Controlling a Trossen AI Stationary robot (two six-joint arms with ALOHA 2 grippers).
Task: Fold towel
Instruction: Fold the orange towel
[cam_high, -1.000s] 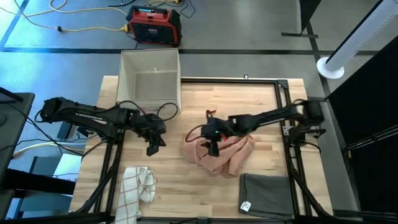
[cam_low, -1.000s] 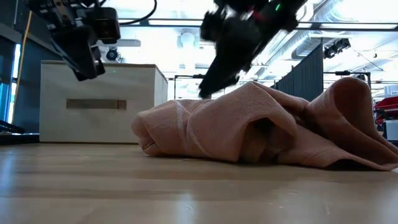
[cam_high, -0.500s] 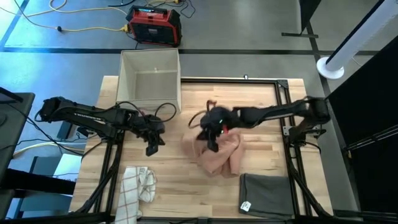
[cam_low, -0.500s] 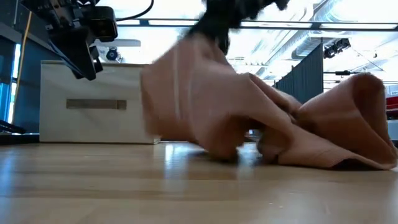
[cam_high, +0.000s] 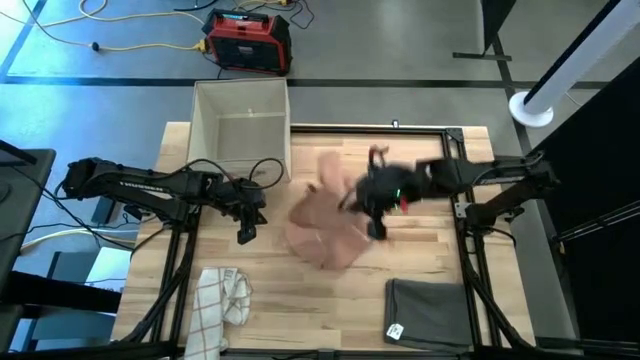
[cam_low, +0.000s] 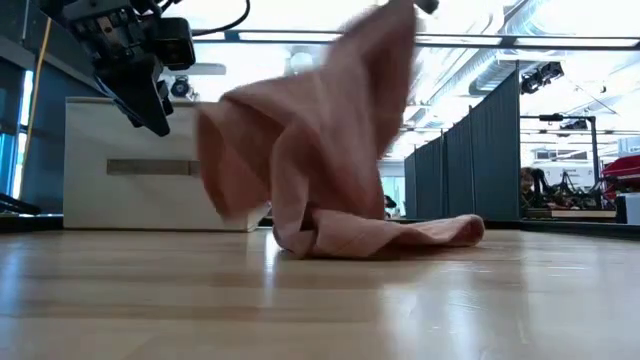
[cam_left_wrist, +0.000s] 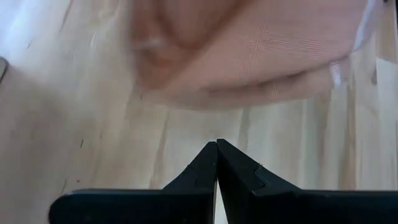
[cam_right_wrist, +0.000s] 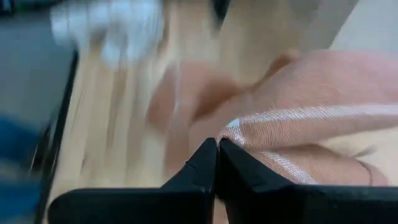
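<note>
The pink towel (cam_high: 325, 228) sits mid-surface, part of it hoisted up in a peak while the rest trails in a rumpled heap on the wood. The right gripper (cam_high: 377, 200) has a hemmed edge pinched between its closed jaws, and the cloth hangs off it toward the left arm's side. To my eye this is the opening-out step: the bundle is being lifted and shaken loose so it can be laid flat before any fold is made. The next move looks to need a second corner found and the cloth spread out smooth; one raised point alone leaves it draped and twisted.

The left gripper (cam_high: 246, 231) hovers just beside the towel, above the surface, jaws shut on nothing.

From table height you see how tall the raised peak stands and that the lower folds rest on the wood, which the overhead view flattens into one blurred patch. The right wrist camera shows the striped hem (cam_right_wrist: 292, 121) running right into the jaws, so the hold is clear there. The left wrist camera shows bare wood between its own tips and the cloth.

Farther out: a beige bin (cam_high: 240, 122) at the back edge, a checked cloth (cam_high: 219, 296) and a folded grey towel (cam_high: 428, 310) along the front.
</note>
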